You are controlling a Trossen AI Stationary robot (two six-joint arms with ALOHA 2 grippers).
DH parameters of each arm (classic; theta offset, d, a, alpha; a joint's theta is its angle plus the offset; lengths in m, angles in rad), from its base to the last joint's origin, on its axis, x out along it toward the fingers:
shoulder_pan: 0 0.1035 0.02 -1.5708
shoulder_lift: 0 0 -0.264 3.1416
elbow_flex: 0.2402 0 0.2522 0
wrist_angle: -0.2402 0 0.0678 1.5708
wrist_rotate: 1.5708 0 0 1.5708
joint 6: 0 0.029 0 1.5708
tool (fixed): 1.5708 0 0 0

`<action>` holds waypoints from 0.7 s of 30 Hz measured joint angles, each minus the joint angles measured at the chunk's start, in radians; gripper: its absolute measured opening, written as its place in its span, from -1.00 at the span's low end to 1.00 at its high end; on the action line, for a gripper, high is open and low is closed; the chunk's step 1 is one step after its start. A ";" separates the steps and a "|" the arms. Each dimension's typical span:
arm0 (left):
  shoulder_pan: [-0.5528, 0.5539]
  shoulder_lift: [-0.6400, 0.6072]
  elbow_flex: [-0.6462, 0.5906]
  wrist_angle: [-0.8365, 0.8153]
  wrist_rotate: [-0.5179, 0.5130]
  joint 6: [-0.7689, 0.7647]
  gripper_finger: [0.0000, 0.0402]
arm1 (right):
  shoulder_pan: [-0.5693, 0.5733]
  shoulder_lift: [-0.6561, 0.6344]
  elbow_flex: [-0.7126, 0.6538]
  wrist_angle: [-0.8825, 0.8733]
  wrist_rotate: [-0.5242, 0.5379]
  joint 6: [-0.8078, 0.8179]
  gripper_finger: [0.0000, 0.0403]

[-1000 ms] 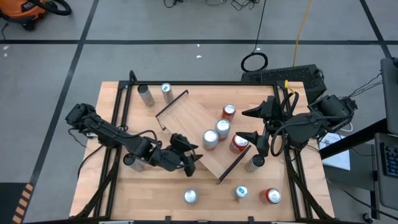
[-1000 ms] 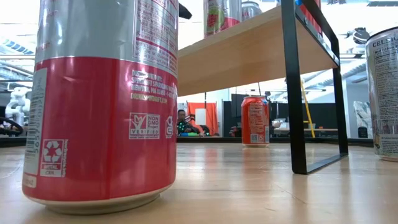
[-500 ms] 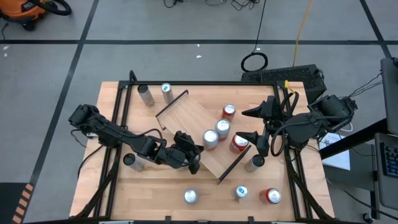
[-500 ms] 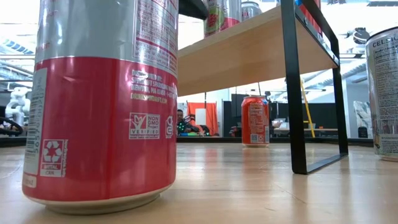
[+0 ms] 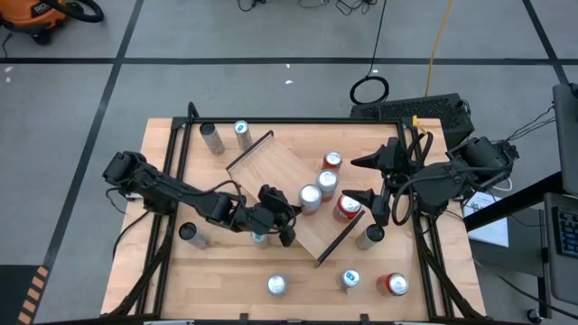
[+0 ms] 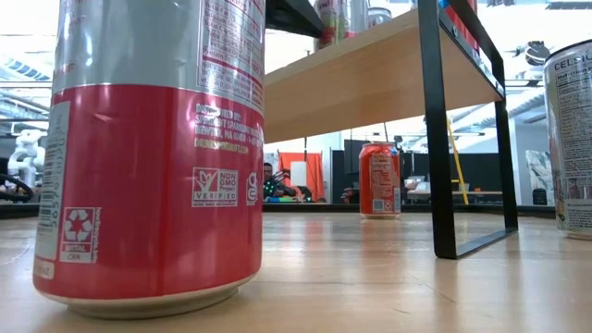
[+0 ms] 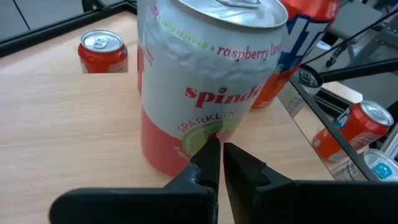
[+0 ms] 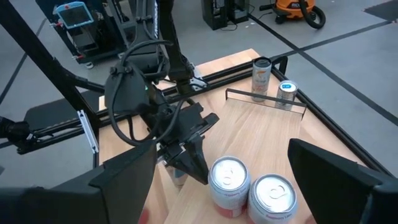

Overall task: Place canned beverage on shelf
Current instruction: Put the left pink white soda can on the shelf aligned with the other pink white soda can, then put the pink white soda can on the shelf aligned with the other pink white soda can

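Since a second ago, left gripper moved right to the light-wood shelf edge, nudging the silver-and-pink raspberry sparkling can toward its neighbour on the board. Left jaws together, tips against the can base, not clamped. Risk: pushing low could tip or jam it. Left arm stretched low across worktop; right gripper waits by shelf, jaws apart.

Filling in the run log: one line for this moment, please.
left gripper: shut, empty, pushing against raspberry can on shelf | right gripper: open, waiting near shelf's edge
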 joint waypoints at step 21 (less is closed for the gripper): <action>-0.029 -0.016 0.000 -0.073 0.079 -0.080 -0.87 | 0.000 0.000 0.000 -0.093 -0.002 0.043 0.70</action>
